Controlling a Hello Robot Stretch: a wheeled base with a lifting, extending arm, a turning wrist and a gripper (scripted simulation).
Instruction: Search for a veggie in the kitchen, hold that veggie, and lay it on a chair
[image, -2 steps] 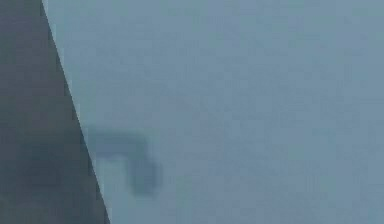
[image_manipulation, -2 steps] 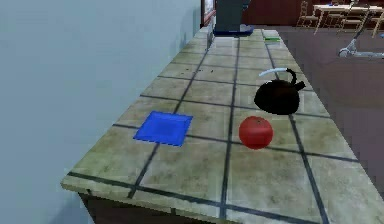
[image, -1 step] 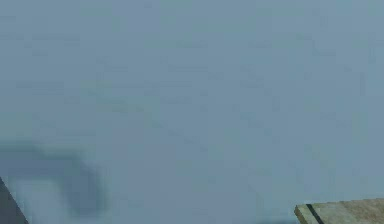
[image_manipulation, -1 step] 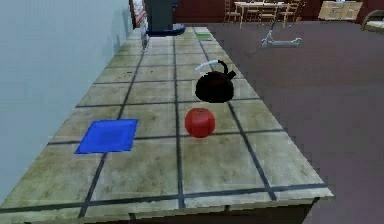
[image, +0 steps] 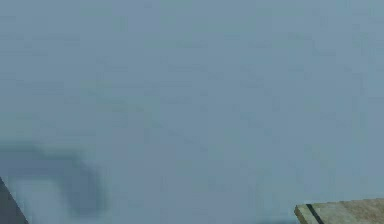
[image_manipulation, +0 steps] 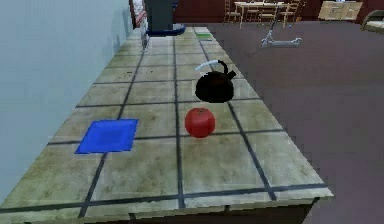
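Faced a plain blue-grey wall (image: 190, 90) ahead, with just a corner of a beige stone-tiled counter (image: 345, 212) at the forward view's lower right. Found, in the arm side view, a glossy red round ball (image_manipulation: 200, 123) resting on that counter. Judged it the veggie wanted, probably a tomato. Lay nearer the counter's open edge than the wall, just beside a black rounded kettle with a looped handle (image_manipulation: 214, 84); could not tell whether touching. Seemed reachable from the floor side, though with care for the kettle. Noted a flat blue square mat (image_manipulation: 108, 136) apart, toward the wall, out of the way. Saw a wooden dining table with chairs (image_manipulation: 262, 8) far across the dark brown floor (image_manipulation: 320, 110), past a grey kick scooter (image_manipulation: 280, 40); took that as the likely place to lay it. Could not tell the state of the jaws. Reckoned the search done, the grasp not yet made.
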